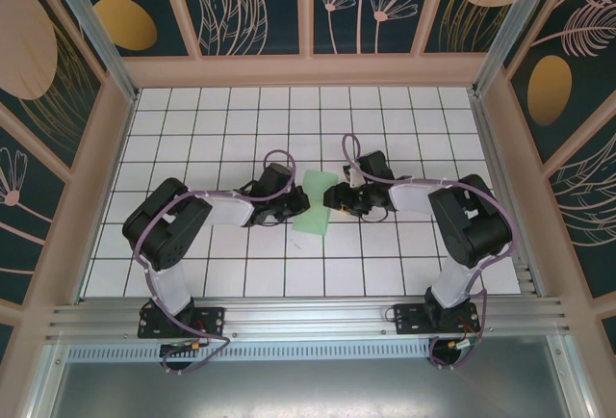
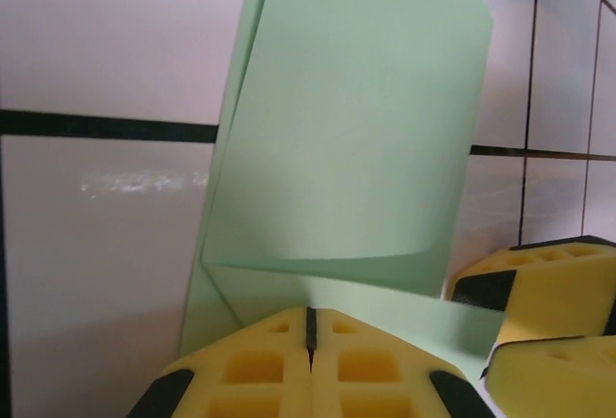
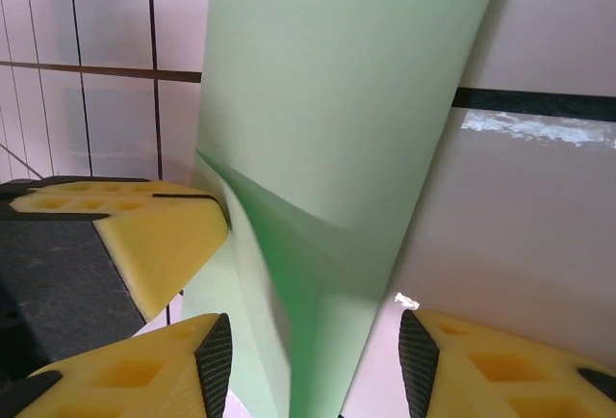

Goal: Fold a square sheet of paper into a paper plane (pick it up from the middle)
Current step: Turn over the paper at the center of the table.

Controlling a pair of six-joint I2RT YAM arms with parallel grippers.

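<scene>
The square sheet of paper (image 1: 316, 212) is pale green and lies partly folded in the middle of the grid table between both grippers. In the left wrist view one flap of the paper (image 2: 356, 129) curls up off a crease. My left gripper (image 1: 296, 208) comes in from the left, and its yellow tips (image 2: 310, 326) are pressed together on the sheet's near edge. My right gripper (image 1: 334, 196) stands open on the other side. Its fingers (image 3: 316, 360) straddle a raised ridge of the paper (image 3: 337, 100) without touching it. The left gripper's finger (image 3: 144, 235) touches that ridge's far end.
The white gridded tabletop (image 1: 221, 129) is boxed in by pink-framed patterned walls on three sides (image 1: 308, 69). A metal rail (image 1: 308, 317) holding both arm bases runs along the near edge. The two grippers' tips are close together over the sheet.
</scene>
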